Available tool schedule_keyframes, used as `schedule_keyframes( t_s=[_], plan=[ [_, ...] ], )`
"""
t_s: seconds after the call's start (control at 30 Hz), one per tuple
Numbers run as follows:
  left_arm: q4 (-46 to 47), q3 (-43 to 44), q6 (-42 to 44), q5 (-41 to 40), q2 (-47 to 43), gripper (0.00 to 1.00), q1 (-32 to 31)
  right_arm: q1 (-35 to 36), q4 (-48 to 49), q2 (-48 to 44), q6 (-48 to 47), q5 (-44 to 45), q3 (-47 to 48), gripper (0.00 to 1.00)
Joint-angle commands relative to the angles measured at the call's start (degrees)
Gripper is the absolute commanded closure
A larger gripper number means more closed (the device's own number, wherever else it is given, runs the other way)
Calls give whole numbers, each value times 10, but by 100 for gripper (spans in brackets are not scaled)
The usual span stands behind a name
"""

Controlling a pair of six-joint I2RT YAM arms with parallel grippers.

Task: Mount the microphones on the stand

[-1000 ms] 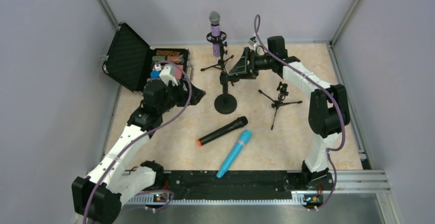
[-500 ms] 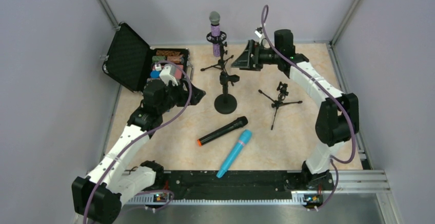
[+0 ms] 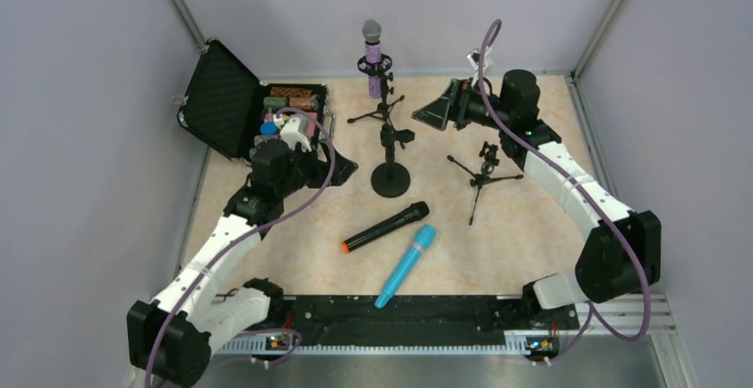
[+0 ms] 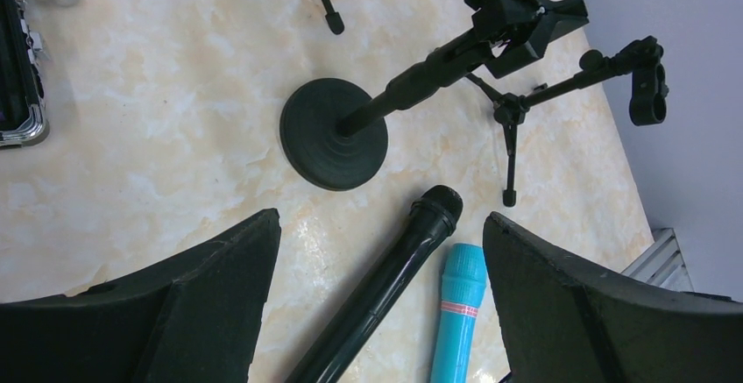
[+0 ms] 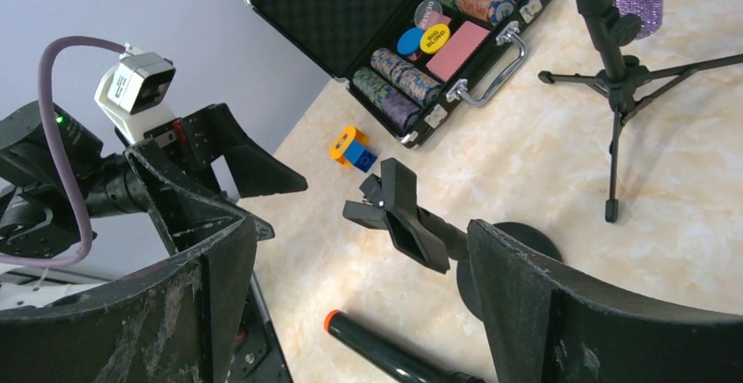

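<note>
Near left gripper, black microphone.

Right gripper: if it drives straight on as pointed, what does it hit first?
Probably the empty clip on the round-base stand, centred between the right gripper's open fingers; depth unclear.

Between case at left and tripod at right, round-base stand

Three microphones, three stands, one case, two robot arms.
</note>
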Motion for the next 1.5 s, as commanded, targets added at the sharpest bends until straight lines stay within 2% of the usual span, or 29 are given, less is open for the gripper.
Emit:
schedule_keyframes(
  t_s=[0.0, 0.2, 0.37, 0.7, 0.9, 1.07, 1.37, 1.4, 1.47],
  plan=[
    [5, -10, 21, 17, 3, 10, 1, -3, 93, -57, -4, 41, -49, 11],
    [9, -30, 19, 15, -9, 8, 1, -4, 142, -114, -5, 75, -118, 6],
    [16, -41, 11, 31, -16, 7, 1, -6, 115, -136, -9, 91, -132, 1],
    [22, -59, 11, 140, 3, 9, -3, -12, 85, -143, 17, 81, -153, 1],
    [21, -74, 2, 159, 10, 9, -36, -19, 66, -150, 34, 79, -166, 1],
    [1, -84, 13, 144, 19, 9, -71, -22, 57, -162, 38, 74, -175, 1],
    [-98, -41, 88, 51, 75, 13, -151, -27, 39, -188, 34, 72, -186, 1],
    [-111, -33, 106, 39, 83, 4, -162, -27, 39, -189, 34, 71, -188, 1],
    [-134, -17, 129, 1, 102, 1, -183, -29, 38, -191, 35, 70, -189, 1]
  ],
)
